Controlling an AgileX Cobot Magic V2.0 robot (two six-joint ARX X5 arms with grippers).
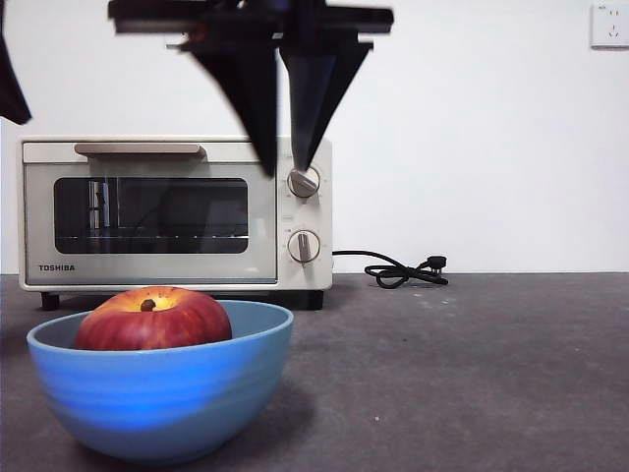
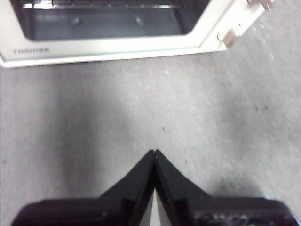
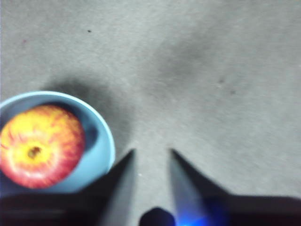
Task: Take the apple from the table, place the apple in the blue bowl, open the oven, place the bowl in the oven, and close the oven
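The apple (image 1: 152, 319) sits in the blue bowl (image 1: 162, 393); the left gripper, shut and empty, should approach the oven (image 1: 175, 211) handle squarely.

Closed left pincer (image 2: 154, 151) near oven (image 2: 117, 42)

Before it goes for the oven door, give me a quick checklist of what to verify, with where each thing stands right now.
1. Apple in the blue bowl: ok.
2. Right gripper open, empty, above bare table beside the bowl: ok.
3. Left gripper shut, holding nothing, near the oven: ok.
4. Oven door closed, step not yet done: ok.
5. Bar handle unobstructed: ok.
6. Bowl stands in front of the door; room for it to swing down: cannot tell.
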